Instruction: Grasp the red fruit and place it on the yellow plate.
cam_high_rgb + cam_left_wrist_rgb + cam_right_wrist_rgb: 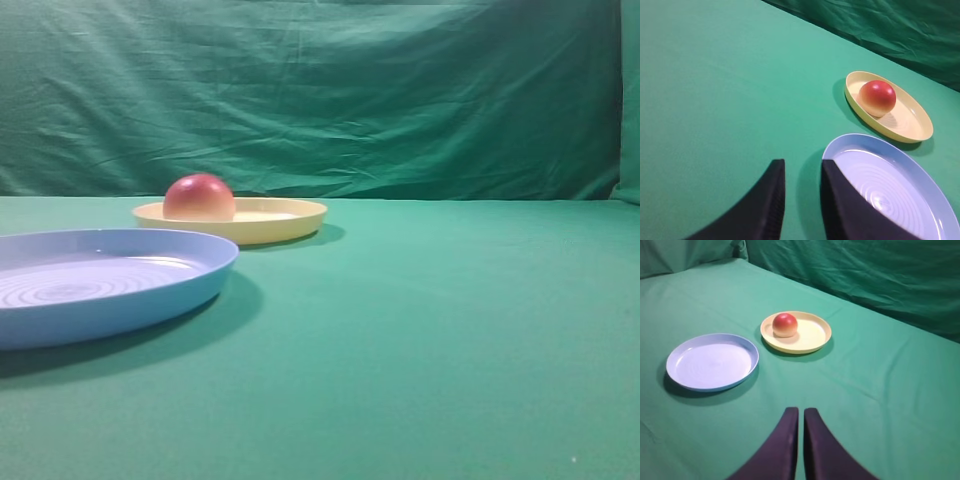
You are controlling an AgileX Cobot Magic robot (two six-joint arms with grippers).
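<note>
One red fruit (785,324) sits inside the one yellow plate (812,337), toward its left side, in the upper middle of the right wrist frame. One blue plate (712,361) lies just beside it, to the left. The right gripper (801,420), bottom centre, has its jaws together and empty. The left gripper (801,175) has its jaws slightly apart, holding nothing, over the green tabletop (450,330). Little seems left to go wrong; a stray arm sweep could knock the plate and roll the fruit off.

Low tabletop side view, two wrist views looking down, all sharing yellow plate (270,222).
</note>
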